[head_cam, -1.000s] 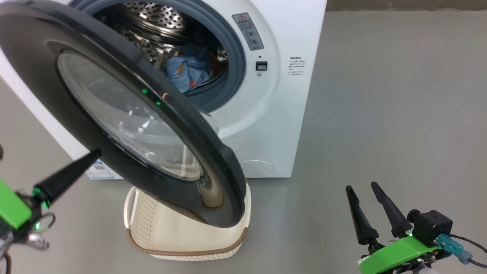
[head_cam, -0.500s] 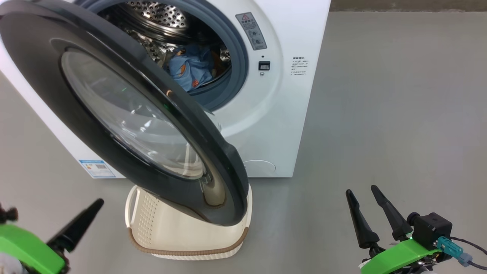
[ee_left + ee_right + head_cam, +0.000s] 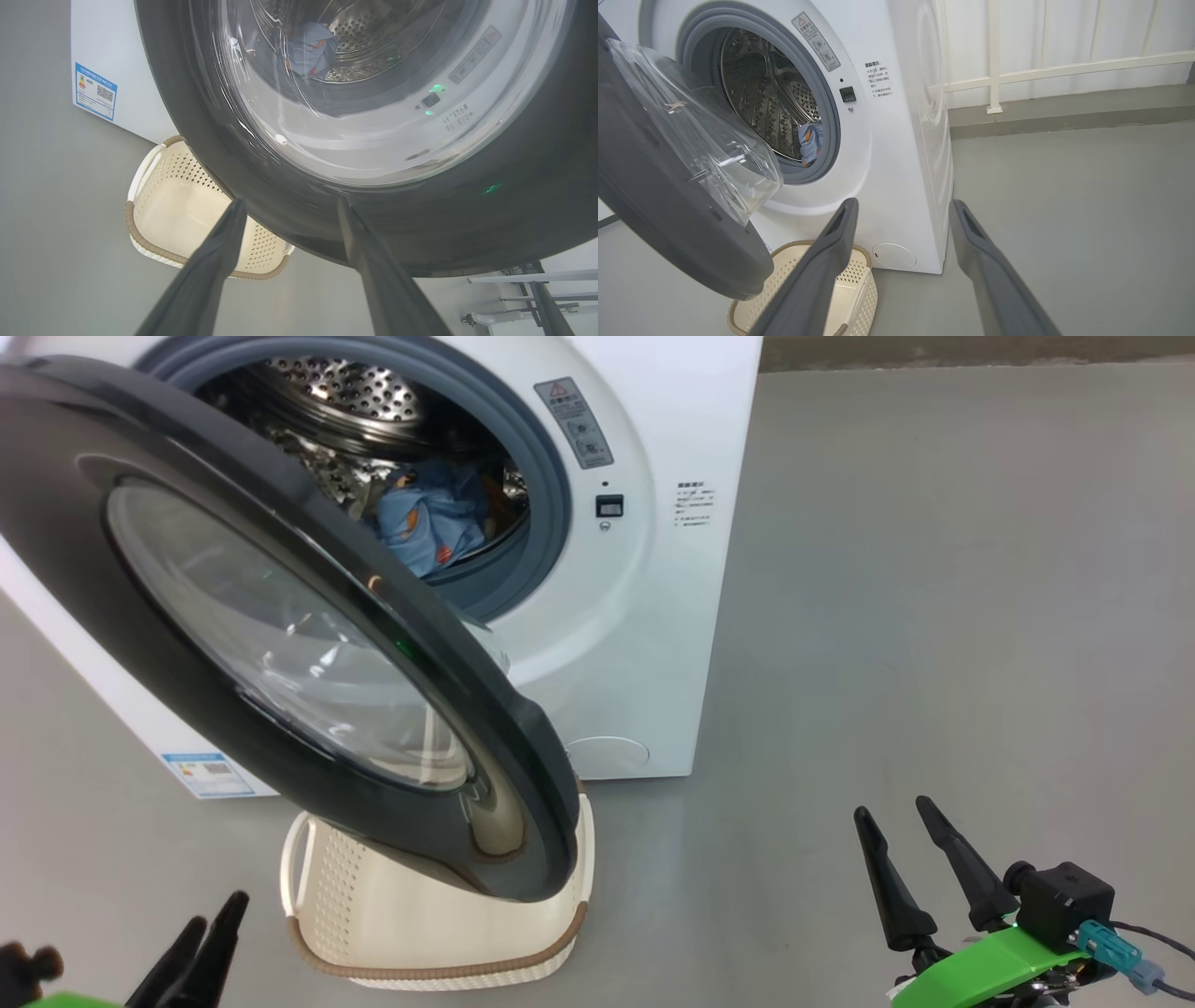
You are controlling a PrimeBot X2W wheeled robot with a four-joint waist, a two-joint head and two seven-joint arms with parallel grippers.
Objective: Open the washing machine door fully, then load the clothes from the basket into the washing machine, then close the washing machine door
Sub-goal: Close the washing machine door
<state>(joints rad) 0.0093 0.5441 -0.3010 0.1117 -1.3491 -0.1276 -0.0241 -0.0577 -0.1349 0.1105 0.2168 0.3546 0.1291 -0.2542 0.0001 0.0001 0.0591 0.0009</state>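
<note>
Both grippers stand wide and hold nothing: the left gripper [image 3: 217,907] low at the near left, facing the door's outer face, and the right gripper [image 3: 892,807] at the near right, well apart from the machine. Next, the basket [image 3: 373,907] sits on the floor under the door [image 3: 280,635], and what shows of its inside looks empty. The door hangs part-open over it. Beyond, the clothes [image 3: 429,518] lie in the drum [image 3: 345,387] of the machine [image 3: 644,616], so closing seems the step in hand. I would push with the left gripper on the black rim near the free edge, not the glass, follow the swing, and press until it latches. Whether the door clears the basket rim I cannot tell.
</note>
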